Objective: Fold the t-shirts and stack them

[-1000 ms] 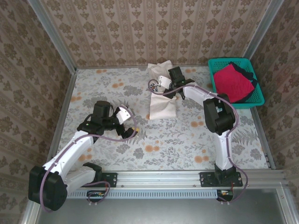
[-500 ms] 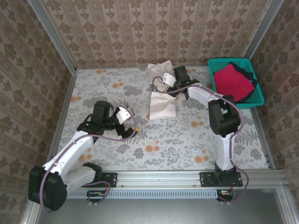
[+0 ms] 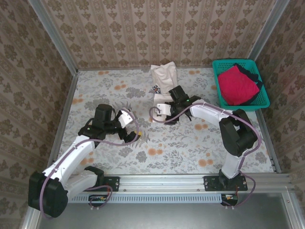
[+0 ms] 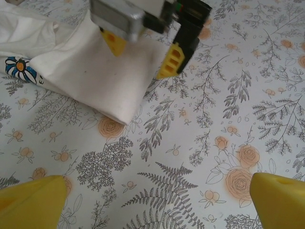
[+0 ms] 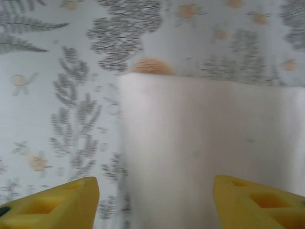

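Shirt check: cream t-shirt (image 4: 81, 67) lies folded on floral surface (image 4: 214, 119). Right gripper (image 4: 140, 62) partly spread, fingers straddling its near end; contact unclear, nothing pinched. Left gripper (image 4: 152, 200) spread wide, hovering over surface nearby.

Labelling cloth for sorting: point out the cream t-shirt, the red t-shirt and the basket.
cream t-shirt (image 3: 163, 74), top view, bunched far end.
red t-shirt (image 3: 237, 86), top view, its middle.
basket (image 3: 248, 105), top view, near rim.

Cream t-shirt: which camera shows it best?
Top external: the whole cream t-shirt lies in frame, the right gripper over its near end. Left wrist gives the folded corner and daisy print, cropped. Right wrist gives a blurred plain edge.
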Robot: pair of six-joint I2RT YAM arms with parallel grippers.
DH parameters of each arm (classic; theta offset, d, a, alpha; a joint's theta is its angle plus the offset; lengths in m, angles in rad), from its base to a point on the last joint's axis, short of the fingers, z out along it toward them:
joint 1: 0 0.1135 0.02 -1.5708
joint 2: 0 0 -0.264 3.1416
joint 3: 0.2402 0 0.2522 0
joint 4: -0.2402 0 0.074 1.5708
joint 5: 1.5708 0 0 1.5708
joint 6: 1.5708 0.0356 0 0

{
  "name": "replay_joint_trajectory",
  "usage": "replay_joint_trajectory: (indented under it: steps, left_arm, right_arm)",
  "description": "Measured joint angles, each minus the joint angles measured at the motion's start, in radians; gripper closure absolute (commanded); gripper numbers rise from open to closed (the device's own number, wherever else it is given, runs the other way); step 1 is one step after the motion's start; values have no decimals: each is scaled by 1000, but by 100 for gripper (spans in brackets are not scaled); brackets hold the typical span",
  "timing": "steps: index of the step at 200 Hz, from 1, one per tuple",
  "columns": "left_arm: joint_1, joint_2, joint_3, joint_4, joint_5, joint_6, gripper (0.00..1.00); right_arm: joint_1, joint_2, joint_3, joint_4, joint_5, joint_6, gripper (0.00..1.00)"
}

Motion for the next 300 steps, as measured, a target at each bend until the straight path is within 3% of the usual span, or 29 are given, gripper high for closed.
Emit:
replay_joint_trajectory:
  steps: [104,145,160,180,217,245,300]
  left_arm:
    - [-5,0,-2,0,-1,0,0]
    - [-5,0,-2,0,-1,0,0]
    - [-5,0,-2,0,-1,0,0]
    - [-5,0,-6,6,-2,0,0]
    - [-10,1,-15,8,-10,0,0]
    - [-12,0,-25,40,-12,-16,0]
    - [-18,124,-87,294,-99,-249,0]
  right_arm:
    - [-4,137,7,0,50,3,46]
    - [10,149,-2,85,139,16,77]
    - [17,148,-10,115,170,14,81]
    - [24,144,-16,127,185,-2,100]
    - [25,111,-40,109,176,13,100]
    - [29,-3,-110,16,133,43,100]
    - [98,-220,-172,-195,71,115,100]
